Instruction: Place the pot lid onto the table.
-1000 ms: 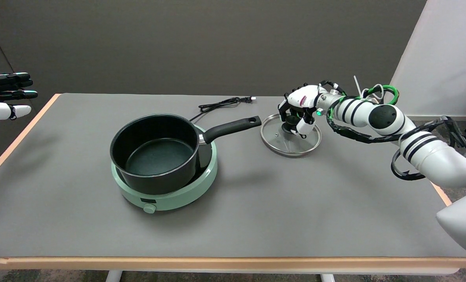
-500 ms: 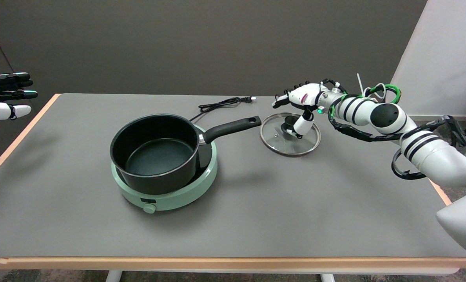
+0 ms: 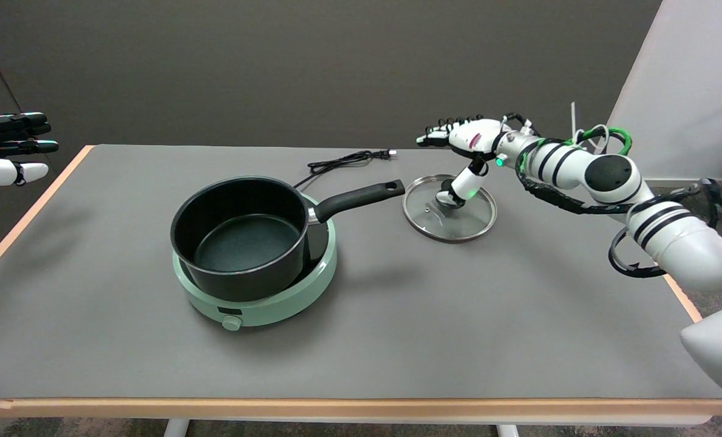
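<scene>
Far left, at nine o'clock, the idle left hand (image 3: 5,147) hangs in the air off the table (image 3: 397,328) edge, cut by the frame so only its fingers show; it plays no part here. Left of centre the black pot (image 3: 242,233) sits open on a mint-green electric hob (image 3: 257,303), tilted a little off level on the ring, its long handle (image 3: 357,199) pointing toward two o'clock. The hob's black cord (image 3: 342,161) trails off to twelve o'clock and ends in a plug lying loose on the table, so likely nothing is powered. Just past the handle tip, close but apparently apart, the glass pot lid (image 3: 450,209) lies flat on the grey surface, knob up, at about three o'clock from the pot; judged from that, the placing looks done, and it was put down clear of the hob so it rests level. Above it the right hand (image 3: 464,138) is spread, long fingers stretched toward nine o'clock with nothing between them; the thumb (image 3: 467,182) alone points down to the lid's knob. Whether the thumb tip touches the knob or sits just in front of it cannot be told from this angle, and the knob is mostly hidden behind it. The right arm's lower part runs out of frame at four o'clock.
</scene>
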### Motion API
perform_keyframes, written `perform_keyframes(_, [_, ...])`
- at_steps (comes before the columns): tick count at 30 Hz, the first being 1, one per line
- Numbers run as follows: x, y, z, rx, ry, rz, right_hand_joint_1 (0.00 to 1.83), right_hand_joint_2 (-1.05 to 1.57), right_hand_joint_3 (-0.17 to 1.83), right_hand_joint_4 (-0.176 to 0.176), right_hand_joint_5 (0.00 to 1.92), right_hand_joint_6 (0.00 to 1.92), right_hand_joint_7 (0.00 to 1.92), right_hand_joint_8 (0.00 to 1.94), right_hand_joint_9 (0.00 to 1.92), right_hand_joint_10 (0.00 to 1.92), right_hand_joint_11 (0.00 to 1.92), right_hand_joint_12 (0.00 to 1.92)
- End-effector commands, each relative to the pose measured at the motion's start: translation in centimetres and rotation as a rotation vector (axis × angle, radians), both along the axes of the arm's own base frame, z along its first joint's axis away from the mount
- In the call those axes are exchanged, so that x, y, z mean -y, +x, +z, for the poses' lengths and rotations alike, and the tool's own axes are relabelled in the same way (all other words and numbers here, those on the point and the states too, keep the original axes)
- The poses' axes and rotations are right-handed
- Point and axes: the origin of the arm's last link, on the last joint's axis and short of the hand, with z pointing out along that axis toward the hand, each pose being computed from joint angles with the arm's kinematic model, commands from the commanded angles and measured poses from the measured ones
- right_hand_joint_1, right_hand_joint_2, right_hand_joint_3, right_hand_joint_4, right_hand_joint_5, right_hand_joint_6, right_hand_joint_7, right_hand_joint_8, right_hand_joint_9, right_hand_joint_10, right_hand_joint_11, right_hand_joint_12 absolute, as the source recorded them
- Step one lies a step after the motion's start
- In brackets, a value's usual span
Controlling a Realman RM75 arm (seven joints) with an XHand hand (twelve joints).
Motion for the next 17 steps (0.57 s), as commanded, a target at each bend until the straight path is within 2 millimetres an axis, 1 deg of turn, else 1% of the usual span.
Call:
perform_keyframes(1, [-4.3, 6.2, -1.0, 0.107, 0.081, 0.2, 0.73, 0.4, 0.96, 0.117, 0.22, 0.14, 0.18, 0.12, 0.19, 0.19, 0.17, 0.5])
perform_keyframes(6, [-7.3, 8.6, -0.6, 0.121, 0.037, 0.333, 0.73, 0.42, 0.97, 0.121, 0.26, 0.15, 0.24, 0.13, 0.26, 0.19, 0.22, 0.51])
perform_keyframes(11, [-10.1, 10.3, -0.1, 0.087, -0.028, 0.45, 0.72, 0.44, 0.98, 0.125, 0.3, 0.15, 0.27, 0.14, 0.3, 0.19, 0.24, 0.51])
perform_keyframes(17, [-13.5, 11.0, 0.6, 0.012, -0.139, 0.559, 0.72, 0.45, 0.98, 0.133, 0.33, 0.16, 0.31, 0.15, 0.34, 0.2, 0.26, 0.52])
